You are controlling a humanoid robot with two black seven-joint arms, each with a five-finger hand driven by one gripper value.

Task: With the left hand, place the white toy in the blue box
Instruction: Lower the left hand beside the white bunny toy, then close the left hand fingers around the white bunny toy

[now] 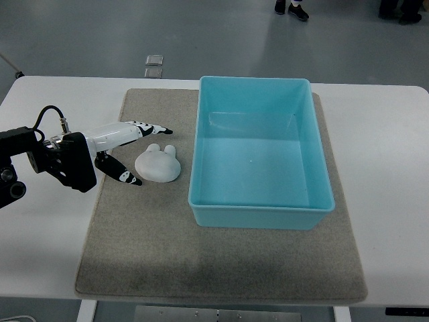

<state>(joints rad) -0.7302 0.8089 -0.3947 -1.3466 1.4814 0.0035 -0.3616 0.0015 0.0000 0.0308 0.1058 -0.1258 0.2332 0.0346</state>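
The robot's left hand (pixel 127 149), a white-shelled hand with black fingertips on a black wrist block, is reaching in from the left edge of the top view and hovering over the grey felt-like rectangular mat (pixel 134 255) that is covering the middle of the white tabletop (pixel 382 168). Its fingers (pixel 149 128) are lying stretched out and spread, with the thumb (pixel 124 175) angling down and away from them, so the hand is released and grasping nothing. Just beyond the fingertips, in the open space between the fingers and the thumb, the small white rounded toy with two short rabbit-like ears (pixel 158 164) is resting flat on the mat; whether the fingertips are touching it or sitting just clear of it cannot be told from this view. On the far side of the toy from the hand, just beside it, the light blue rectangular plastic box (pixel 260 213) is standing upright on the mat with its open top facing the camera. A black cable (pixel 41 115) is looping up from the wrist behind the hand. Well beyond the table, dark shoes (pixel 292 9) are showing on the grey floor.
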